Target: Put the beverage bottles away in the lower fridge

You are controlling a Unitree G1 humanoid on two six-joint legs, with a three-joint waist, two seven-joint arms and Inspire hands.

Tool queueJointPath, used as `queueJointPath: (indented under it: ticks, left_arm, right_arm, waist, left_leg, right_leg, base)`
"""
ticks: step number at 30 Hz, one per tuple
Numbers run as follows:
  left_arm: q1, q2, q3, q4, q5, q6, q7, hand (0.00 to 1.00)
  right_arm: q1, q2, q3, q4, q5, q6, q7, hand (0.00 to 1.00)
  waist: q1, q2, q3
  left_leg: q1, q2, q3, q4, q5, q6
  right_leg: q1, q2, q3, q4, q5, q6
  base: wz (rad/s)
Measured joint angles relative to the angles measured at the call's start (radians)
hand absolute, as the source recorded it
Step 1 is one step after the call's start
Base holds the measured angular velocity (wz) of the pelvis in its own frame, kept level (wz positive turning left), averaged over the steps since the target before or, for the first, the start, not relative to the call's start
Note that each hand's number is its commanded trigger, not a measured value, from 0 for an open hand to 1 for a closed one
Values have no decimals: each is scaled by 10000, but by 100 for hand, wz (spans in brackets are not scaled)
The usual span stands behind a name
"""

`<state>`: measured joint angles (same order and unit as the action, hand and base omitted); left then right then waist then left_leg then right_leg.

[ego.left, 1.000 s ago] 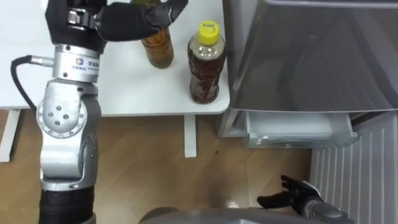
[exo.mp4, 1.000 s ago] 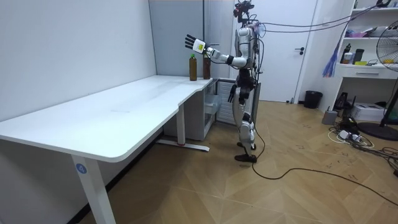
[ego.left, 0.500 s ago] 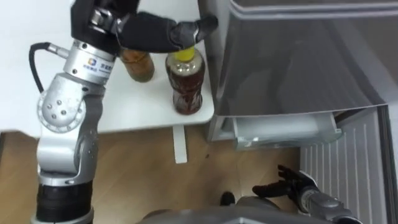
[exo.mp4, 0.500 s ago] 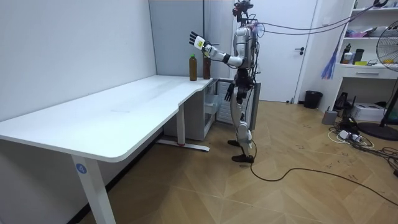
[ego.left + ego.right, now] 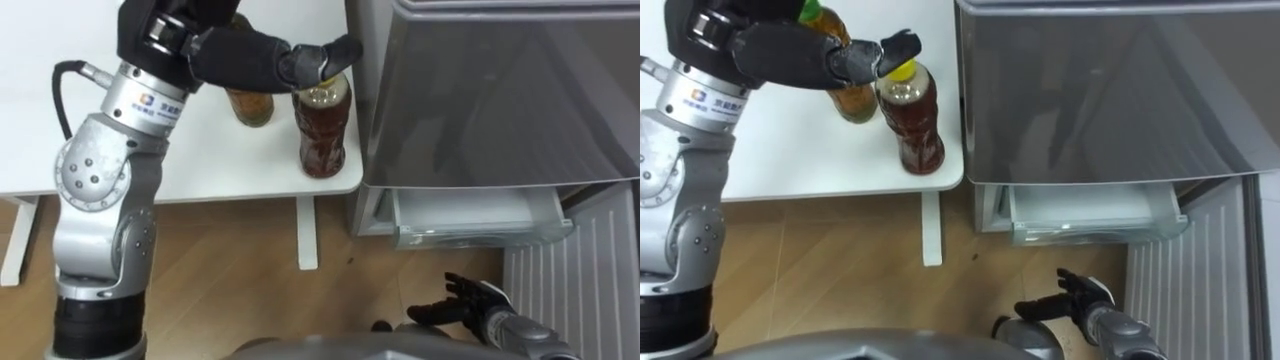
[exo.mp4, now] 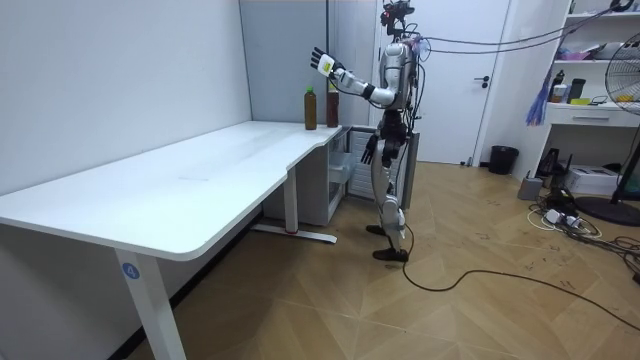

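Note:
Two drink bottles stand at the white table's (image 5: 200, 160) right end. One holds dark brown tea (image 5: 322, 130) and has a yellow cap (image 5: 902, 70). Behind it on the left stands the amber one (image 5: 250, 105) with a green cap (image 5: 812, 12). My left hand (image 5: 250, 55) reaches out above them, open, its fingers stretched over the brown bottle's cap and hiding it in the left eye view. My right hand (image 5: 470, 305) hangs low by my side, open and holding nothing. In the room view I stand at the table's end, left hand (image 6: 322, 60) raised over the bottles (image 6: 320, 108).
The grey fridge (image 5: 480, 90) stands right of the table, touching its edge. Its lower drawer (image 5: 480, 215) is pulled out, pale and translucent. A ribbed grey panel (image 5: 590, 270) stands at the lower right. Wooden floor lies below the table.
The camera has shifted. My left hand has moved right, from over the amber bottle to over the brown bottle's cap. The right hand stays low.

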<state>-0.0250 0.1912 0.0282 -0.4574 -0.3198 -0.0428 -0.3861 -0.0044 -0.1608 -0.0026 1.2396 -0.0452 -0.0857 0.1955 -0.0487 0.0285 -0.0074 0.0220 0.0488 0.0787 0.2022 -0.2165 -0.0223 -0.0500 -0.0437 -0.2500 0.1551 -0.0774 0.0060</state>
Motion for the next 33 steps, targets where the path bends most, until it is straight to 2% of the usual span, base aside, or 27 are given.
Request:
queueJointPath:
  ticks: [14, 21, 30, 33]
  left_arm:
    - [1, 1, -17, 0, -7, 0, -3, 0]
    - [0, 1, -230, 1, -26, 1, -328, 0]
    - [25, 31, -1181, 97, -32, 4, -889, 0]
    - [200, 68, -1293, 99, -32, 13, -1066, 0]
  right_arm:
    - [52, 13, 29, -95, 12, -6, -54, 0]
    - [16, -2, 200, -80, 55, -2, -108, 0]
    - [-203, -86, 444, 166, 272, -2, -92, 0]
    - [-309, -84, 463, 275, 279, 1, -64, 0]
  waist:
    - [7, -32, 24]
    - [20, 22, 59]
    - [-10, 65, 139]
    - [-41, 43, 154]
  left_leg:
    - [-2, -12, 14, -17, 0, 1]
    - [3, -17, 21, -34, 0, 1]
    - [-2, -22, 50, -71, 0, 2]
    - [-4, -21, 69, -77, 0, 3]
  right_leg:
    - [3, -17, 2, -9, -45, 15]
    - [15, -21, 7, -12, -58, 34]
    - [-5, -12, 33, -33, -58, 35]
    - [-18, -10, 50, -39, -58, 36]
  base:
    - [0]
    - [2]
    - [0]
    - [0]
